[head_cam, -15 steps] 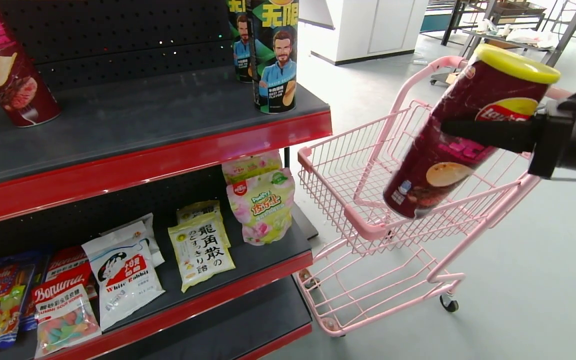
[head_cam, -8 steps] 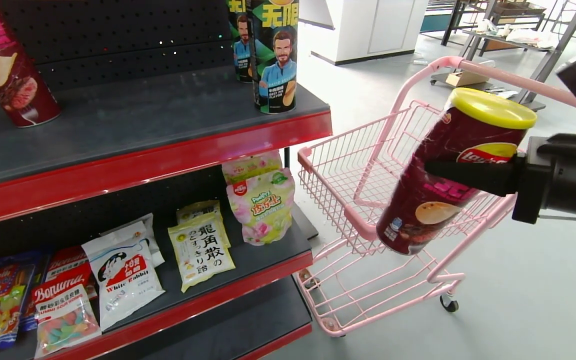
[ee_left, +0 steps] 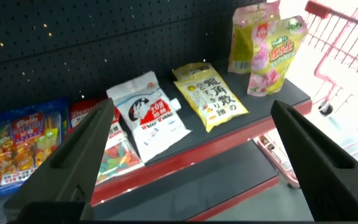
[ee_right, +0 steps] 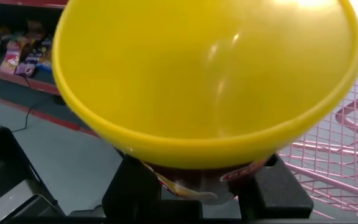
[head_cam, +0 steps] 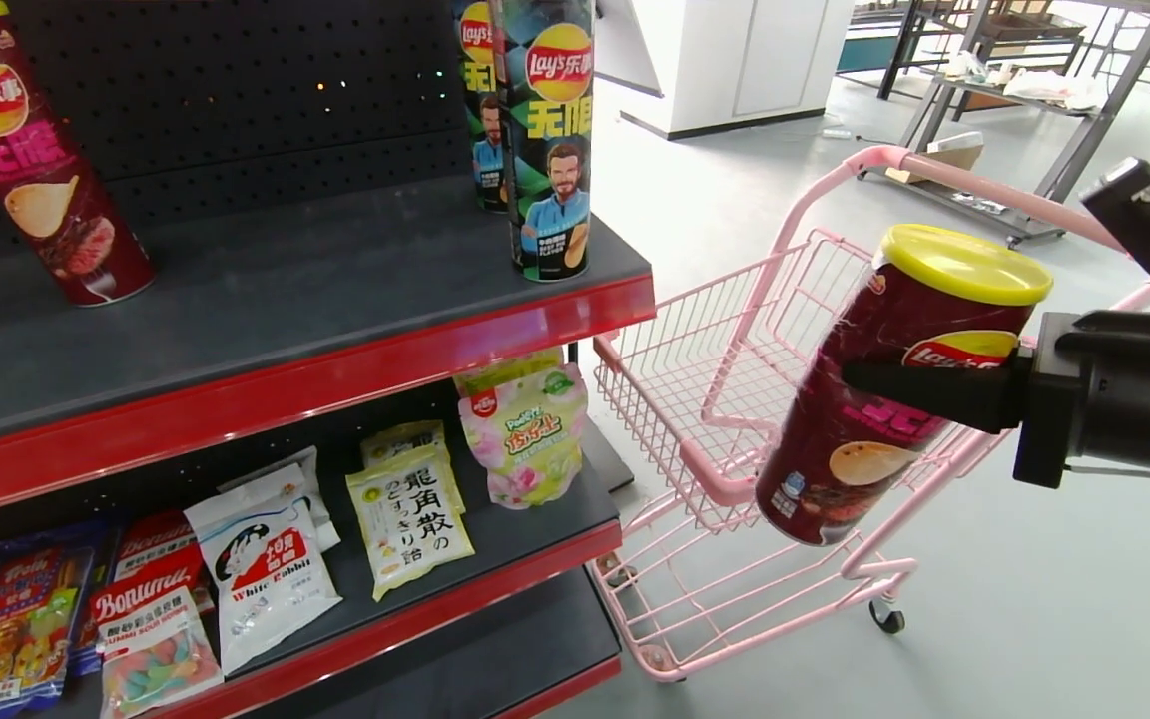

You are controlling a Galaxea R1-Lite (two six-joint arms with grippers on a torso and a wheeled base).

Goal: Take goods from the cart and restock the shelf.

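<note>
My right gripper (head_cam: 869, 379) is shut on a maroon chip can (head_cam: 840, 464) with a yellow lid (ee_right: 204, 74), gripping it around its upper part. The can hangs tilted in the air in front of the pink cart (head_cam: 725, 489), right of the shelf. In the right wrist view its fingers (ee_right: 138, 193) stand on either side of the can below the lid. The dark top shelf board (head_cam: 286, 300) carries one matching maroon can (head_cam: 46, 180) at the far left and two green-black cans (head_cam: 550, 140) at its right end. My left gripper (ee_left: 191, 155) is open before the lower shelf.
Several snack bags (head_cam: 410, 514) lie on the lower shelf (head_cam: 525, 529), also seen as snack bags (ee_left: 213, 93). The shelf's red front edge (head_cam: 335, 379) juts toward me. Grey floor (head_cam: 1034, 619) lies right of the cart; metal racks (head_cam: 1024, 70) stand far behind.
The right gripper has carried the can down and a little leftward, from above the cart handle to in front of the basket. The head camera has risen, shifting the near top shelf downward in the picture.
</note>
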